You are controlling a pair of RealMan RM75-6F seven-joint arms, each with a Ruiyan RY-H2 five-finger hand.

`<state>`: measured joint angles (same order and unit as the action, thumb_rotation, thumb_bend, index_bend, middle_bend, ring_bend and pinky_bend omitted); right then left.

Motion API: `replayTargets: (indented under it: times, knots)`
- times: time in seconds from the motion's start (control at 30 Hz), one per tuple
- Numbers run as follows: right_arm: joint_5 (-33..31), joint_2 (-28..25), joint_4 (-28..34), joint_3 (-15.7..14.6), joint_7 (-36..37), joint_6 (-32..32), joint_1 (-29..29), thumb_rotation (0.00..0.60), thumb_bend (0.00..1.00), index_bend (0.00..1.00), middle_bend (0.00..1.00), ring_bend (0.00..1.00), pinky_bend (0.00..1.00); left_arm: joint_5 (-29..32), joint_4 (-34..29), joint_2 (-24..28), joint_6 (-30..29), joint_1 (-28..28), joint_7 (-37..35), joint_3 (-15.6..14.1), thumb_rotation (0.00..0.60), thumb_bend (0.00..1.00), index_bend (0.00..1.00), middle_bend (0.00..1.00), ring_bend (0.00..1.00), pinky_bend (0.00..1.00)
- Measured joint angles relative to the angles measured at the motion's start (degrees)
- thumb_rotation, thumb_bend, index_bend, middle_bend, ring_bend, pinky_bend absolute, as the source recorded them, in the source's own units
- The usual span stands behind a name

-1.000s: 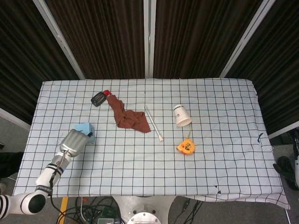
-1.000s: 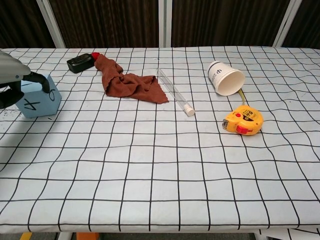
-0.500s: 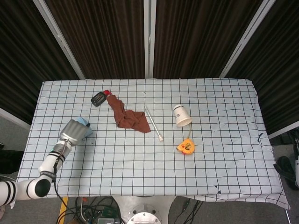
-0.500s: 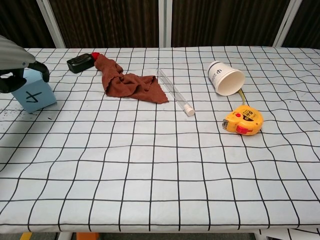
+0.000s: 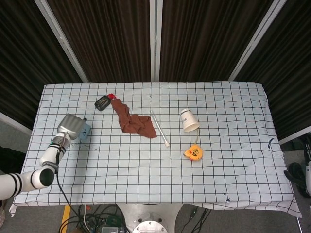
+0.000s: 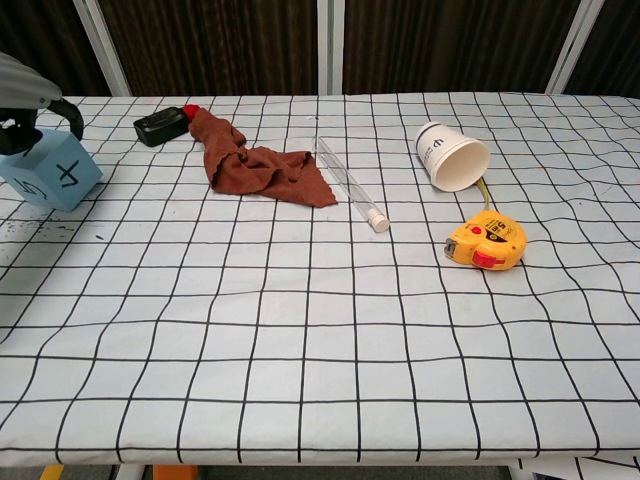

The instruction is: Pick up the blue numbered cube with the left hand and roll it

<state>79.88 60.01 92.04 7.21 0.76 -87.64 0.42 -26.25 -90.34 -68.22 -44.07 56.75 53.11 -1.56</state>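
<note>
Far left of the bench, the left hand has its fingers wrapped over the top of the cube, gripping it. In the chest view the cube hangs tilted, and it looks lifted just clear of the cloth, though I can't say for sure that the bottom corner isn't touching. So the pickup looks done and the roll is what's up next, I'd say.

For a decent roll, I'd swing toward the open squares in front and let go low with a bit of wrist flick so it tumbles instead of sliding. Aim away from the rag, tube, cup and tape measure further right, and keep off the near-left edge. The right hand is only partly showing, at the far right edge of the head view.
</note>
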Motion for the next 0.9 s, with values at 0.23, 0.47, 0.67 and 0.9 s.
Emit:
replayTargets:
  times: [0.23, 0.47, 0.67, 0.9]
  knots:
    - [-0.2, 0.0, 0.7, -0.1, -1.1, 0.0, 0.0, 0.600, 0.06, 0.00, 0.00, 0.00, 0.00, 3.6, 5.5, -0.7, 4.0, 2.2, -1.9, -2.1, 0.600, 0.66, 0.21, 0.82, 0.88, 0.86]
    - [-0.4, -0.1, 1.4, 0.0, -2.2, 0.0, 0.1, 0.600, 0.06, 0.00, 0.00, 0.00, 0.00, 5.9, 8.6, -0.6, 6.4, 3.8, -4.6, -4.4, 0.600, 0.66, 0.21, 0.82, 0.88, 0.86]
    - [-0.4, 0.2, 1.5, 0.0, -2.7, 0.3, 0.3, 0.600, 0.06, 0.00, 0.00, 0.00, 0.00, 6.2, 9.0, 1.1, 6.5, 4.3, -6.4, -6.0, 0.600, 0.67, 0.18, 0.82, 0.88, 0.86]
    - [-0.3, 0.0, 1.6, 0.1, -2.6, -0.2, 0.1, 0.600, 0.06, 0.00, 0.00, 0.00, 0.00, 8.2, 9.4, 2.1, 6.9, 4.7, -7.1, -8.9, 0.600, 0.67, 0.19, 0.83, 0.88, 0.86]
